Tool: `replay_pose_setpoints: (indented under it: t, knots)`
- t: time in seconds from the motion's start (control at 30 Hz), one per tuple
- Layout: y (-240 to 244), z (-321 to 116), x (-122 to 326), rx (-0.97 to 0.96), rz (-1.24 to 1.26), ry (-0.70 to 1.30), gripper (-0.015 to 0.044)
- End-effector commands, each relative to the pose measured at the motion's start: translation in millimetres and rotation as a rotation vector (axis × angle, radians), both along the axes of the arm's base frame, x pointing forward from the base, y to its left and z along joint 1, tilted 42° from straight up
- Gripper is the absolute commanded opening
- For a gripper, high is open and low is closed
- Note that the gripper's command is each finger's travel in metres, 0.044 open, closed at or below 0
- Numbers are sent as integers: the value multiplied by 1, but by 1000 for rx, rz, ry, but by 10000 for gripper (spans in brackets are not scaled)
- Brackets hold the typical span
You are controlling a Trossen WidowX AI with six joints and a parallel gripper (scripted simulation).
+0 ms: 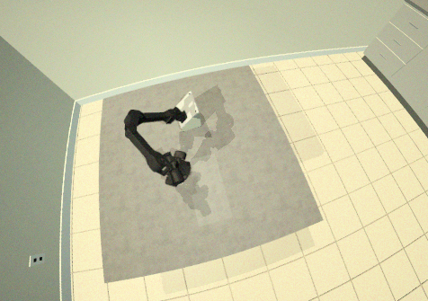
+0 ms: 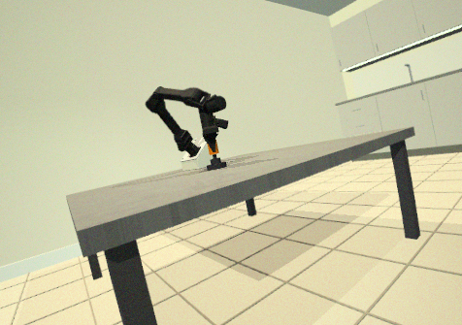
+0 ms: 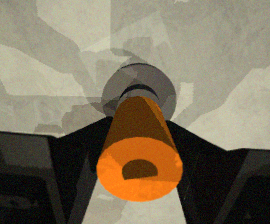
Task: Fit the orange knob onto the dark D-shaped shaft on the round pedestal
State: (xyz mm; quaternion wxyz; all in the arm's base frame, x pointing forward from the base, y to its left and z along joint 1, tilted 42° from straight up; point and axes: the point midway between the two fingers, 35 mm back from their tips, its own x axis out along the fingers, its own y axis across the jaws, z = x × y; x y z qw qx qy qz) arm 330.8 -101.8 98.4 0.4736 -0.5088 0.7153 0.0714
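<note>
The orange knob is upright between the fingers of my gripper, which is shut on it. In the wrist view the D-shaped hole in its near end has its flat side toward the bottom of the picture, slightly tilted. The round pedestal is directly below the knob. In the exterior view the knob's lower end is above the pedestal's base, close to the shaft's top. The knob hides the shaft's tip in the wrist view, and I cannot tell whether the tip is inside the hole. The top view hides the knob beneath the arm.
A white, slanted box-like object stands by the arm's base, on the grey table. Arm shadows fall across the table. A wall stands behind it, and kitchen cabinets are farther off to the right.
</note>
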Motion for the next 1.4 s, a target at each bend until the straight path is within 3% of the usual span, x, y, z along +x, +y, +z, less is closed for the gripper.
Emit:
replay_pose_setpoints:
  t: [0.0,1.37]
  knots:
    - [0,3,2,-2,-1,-8,0]
    - [-1,1,1,-2,-1,-8,0]
